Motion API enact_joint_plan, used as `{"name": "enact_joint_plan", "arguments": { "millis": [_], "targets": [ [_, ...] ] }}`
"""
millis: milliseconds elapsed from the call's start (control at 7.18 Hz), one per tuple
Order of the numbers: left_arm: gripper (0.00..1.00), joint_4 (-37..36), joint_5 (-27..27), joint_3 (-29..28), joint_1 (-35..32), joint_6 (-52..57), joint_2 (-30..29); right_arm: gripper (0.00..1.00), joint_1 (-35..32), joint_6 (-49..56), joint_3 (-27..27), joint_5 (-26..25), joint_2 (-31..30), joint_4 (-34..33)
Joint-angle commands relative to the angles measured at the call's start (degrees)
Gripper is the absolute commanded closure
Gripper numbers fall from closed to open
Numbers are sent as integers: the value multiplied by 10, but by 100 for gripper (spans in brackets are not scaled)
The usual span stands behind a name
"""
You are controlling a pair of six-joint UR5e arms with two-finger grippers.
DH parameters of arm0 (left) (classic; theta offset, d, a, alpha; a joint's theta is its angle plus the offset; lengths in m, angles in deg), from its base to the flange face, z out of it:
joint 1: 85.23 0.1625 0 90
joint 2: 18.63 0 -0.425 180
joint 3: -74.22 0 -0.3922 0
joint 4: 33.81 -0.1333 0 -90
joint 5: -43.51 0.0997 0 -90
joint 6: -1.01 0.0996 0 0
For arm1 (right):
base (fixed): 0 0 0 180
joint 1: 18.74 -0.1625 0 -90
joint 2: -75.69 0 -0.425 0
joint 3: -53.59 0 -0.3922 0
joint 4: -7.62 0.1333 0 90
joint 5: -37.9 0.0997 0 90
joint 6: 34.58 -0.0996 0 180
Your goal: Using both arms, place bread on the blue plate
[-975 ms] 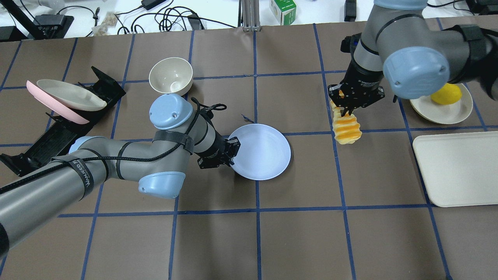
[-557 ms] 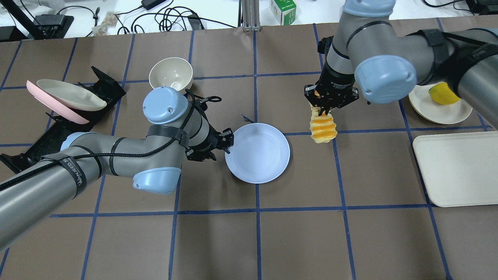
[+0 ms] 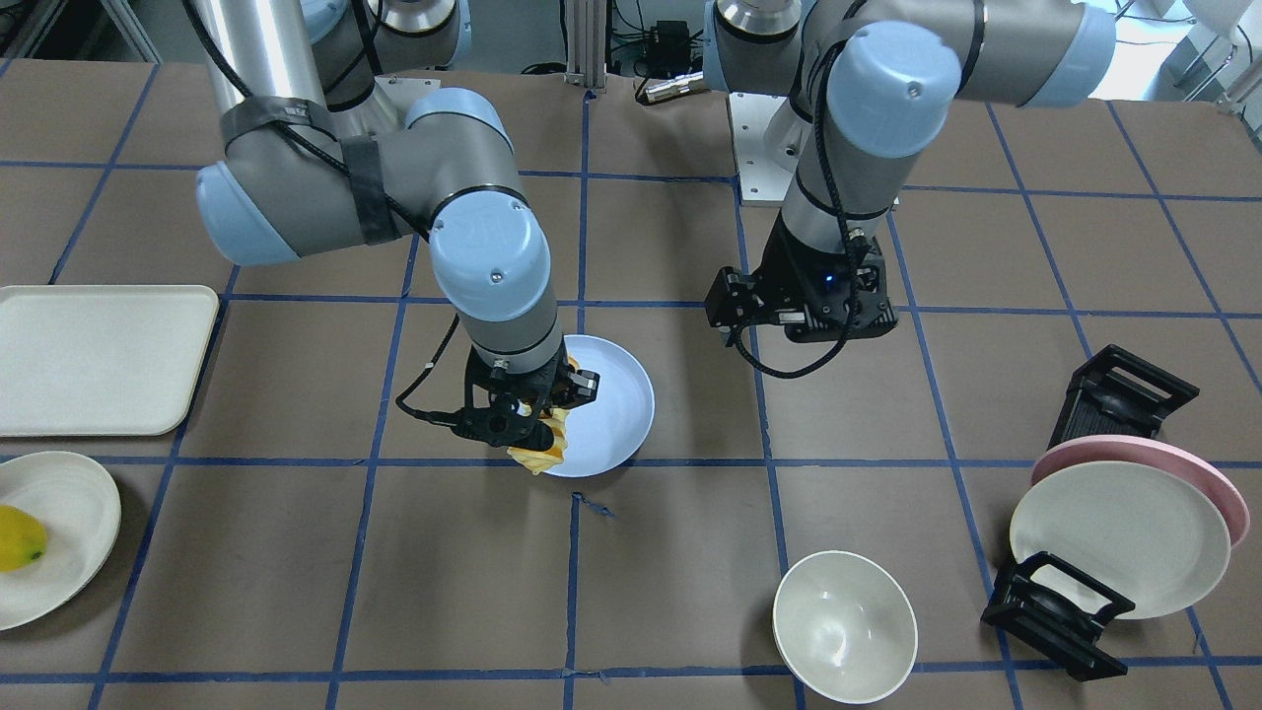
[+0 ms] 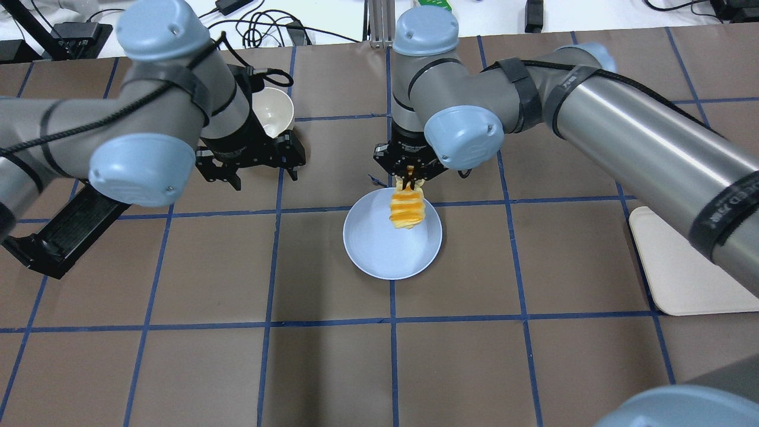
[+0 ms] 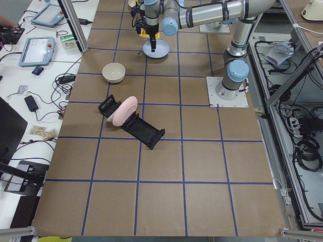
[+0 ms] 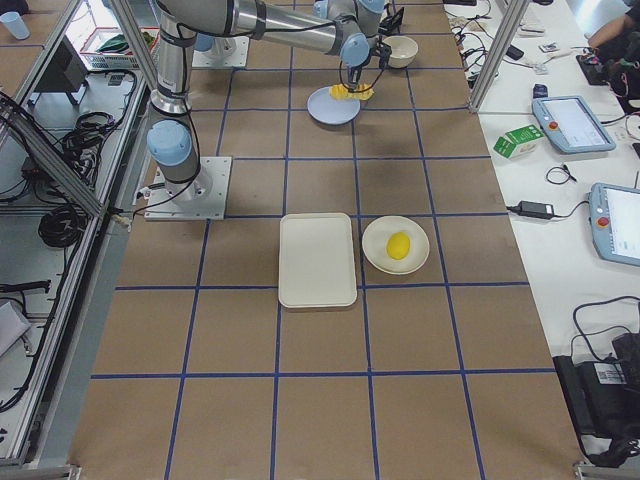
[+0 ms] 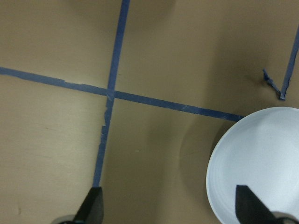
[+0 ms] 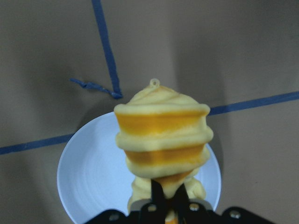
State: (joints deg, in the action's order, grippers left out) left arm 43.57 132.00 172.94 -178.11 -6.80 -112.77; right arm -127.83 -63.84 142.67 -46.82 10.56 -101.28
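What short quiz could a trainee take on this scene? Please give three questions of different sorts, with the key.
1. Missing word: the fingers of the left gripper stand ___ (open or shut).
2. What holds the bread? A) the left gripper B) the right gripper C) nothing
3. True or false: the bread lies free on the blue plate, with no gripper on it.
Key: 1 open. 2 B. 3 false: it hangs from the right gripper, over the blue plate.
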Motion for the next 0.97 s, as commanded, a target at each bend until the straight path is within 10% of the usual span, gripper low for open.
{"name": "enact_joint_plan", "arguments": {
  "millis": [0, 557, 835],
  "targets": [
    [0, 133, 1, -76, 57, 122, 35, 98, -30, -11, 3, 6, 25, -14],
    [0, 145, 5, -126, 33, 121, 31, 90, -31, -14, 84, 6, 20, -96],
    [0, 160, 29, -121, 31, 124, 42, 8, -32, -20, 85, 0, 19, -97]
  ]
}}
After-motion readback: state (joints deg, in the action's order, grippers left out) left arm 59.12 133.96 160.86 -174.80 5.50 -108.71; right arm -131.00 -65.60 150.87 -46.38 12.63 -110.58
